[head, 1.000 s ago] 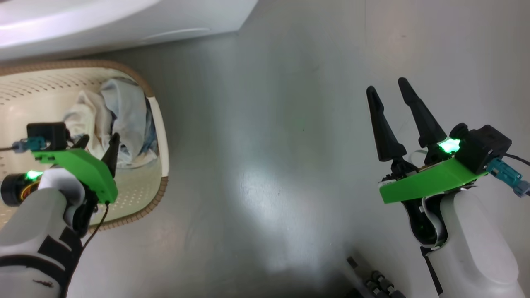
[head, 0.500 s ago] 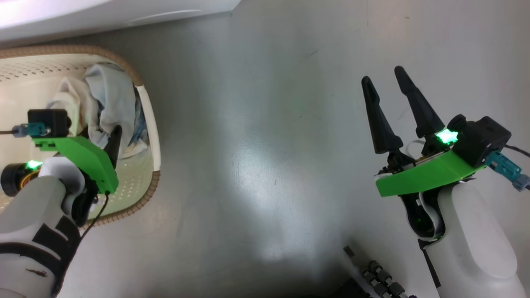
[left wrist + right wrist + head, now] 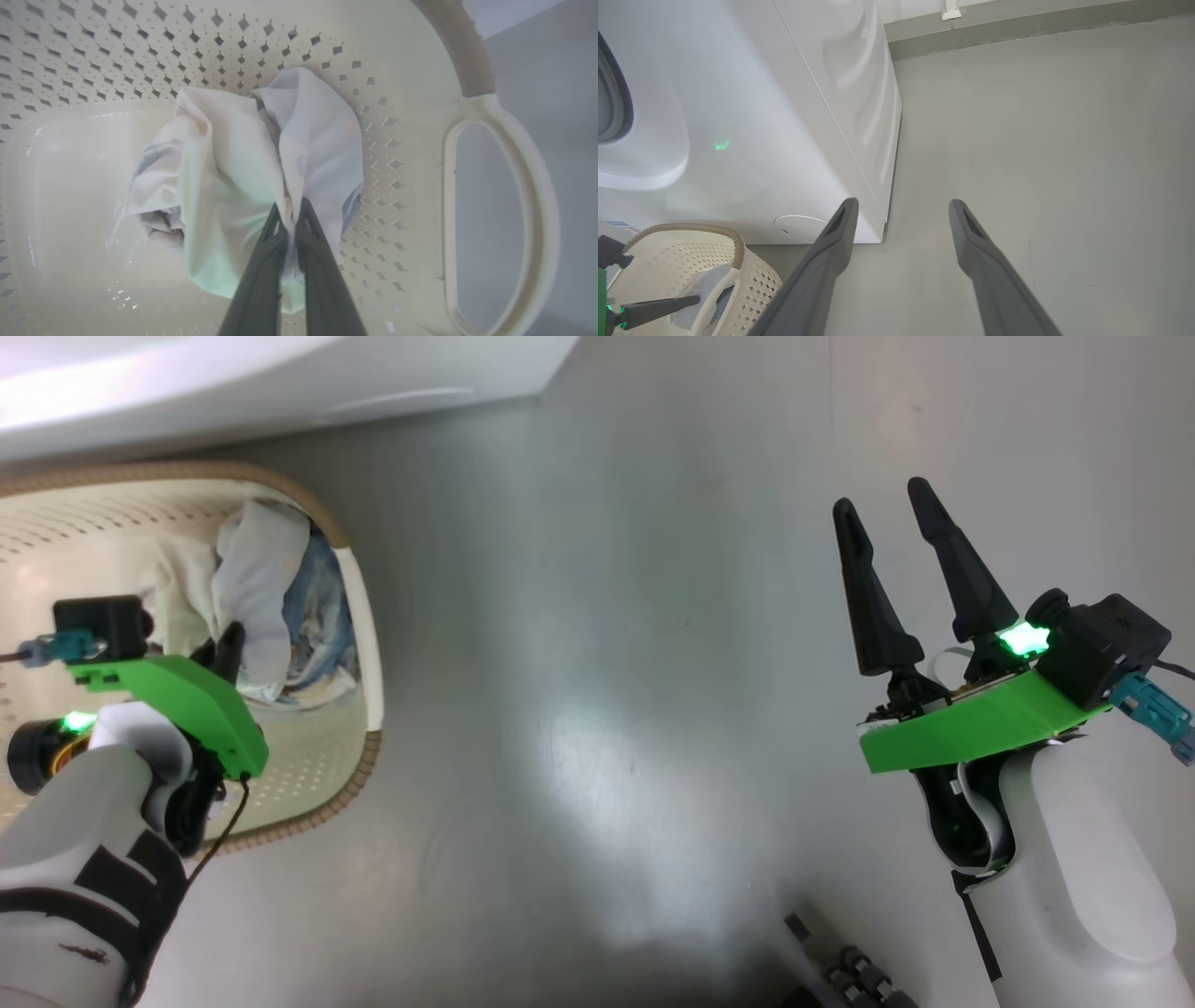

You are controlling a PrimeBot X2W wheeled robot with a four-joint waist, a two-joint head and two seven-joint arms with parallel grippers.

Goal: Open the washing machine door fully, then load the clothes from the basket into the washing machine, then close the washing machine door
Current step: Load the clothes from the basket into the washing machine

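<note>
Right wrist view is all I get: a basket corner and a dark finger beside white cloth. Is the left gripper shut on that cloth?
Observer: Yes. The left wrist view shows the left gripper shut on the white garment, with a fold pinched between its fingers.
Operator: Anything else in there?
Observer: The head view shows a pale blue garment lying between the white one and the basket wall.
</note>
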